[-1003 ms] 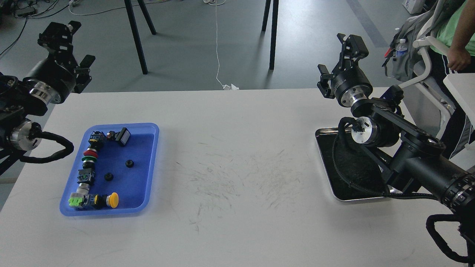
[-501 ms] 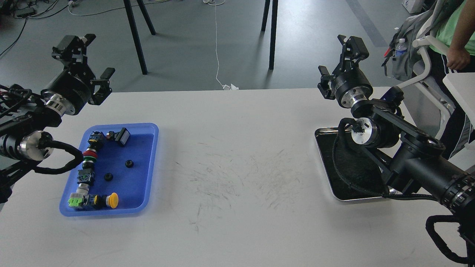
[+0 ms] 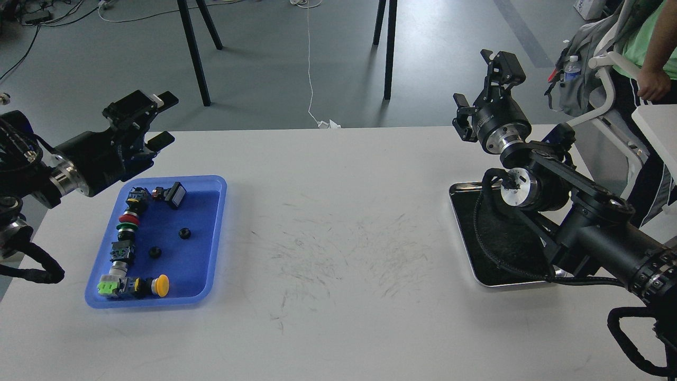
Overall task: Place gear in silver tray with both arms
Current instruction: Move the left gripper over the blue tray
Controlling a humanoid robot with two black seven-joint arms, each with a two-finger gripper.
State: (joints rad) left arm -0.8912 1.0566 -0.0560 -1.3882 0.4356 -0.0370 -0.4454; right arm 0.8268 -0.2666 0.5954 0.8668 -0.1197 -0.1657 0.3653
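Note:
Two small black gears lie in the blue plastic tray on the left of the white table. My left gripper is open and empty, high in the air near the blue tray's far side. The silver tray sits at the table's right side, its dark bottom largely hidden by my right arm. My right gripper is open and empty, raised above the table's far edge beyond the silver tray.
The blue tray also holds a row of push-button switches, among them a yellow one and a black one. A person and a chair are at the far right. Stand legs are behind the table.
My left arm has swung right and down, bringing its gripper nearer the blue tray's far side, still high up. The right arm has stayed put.

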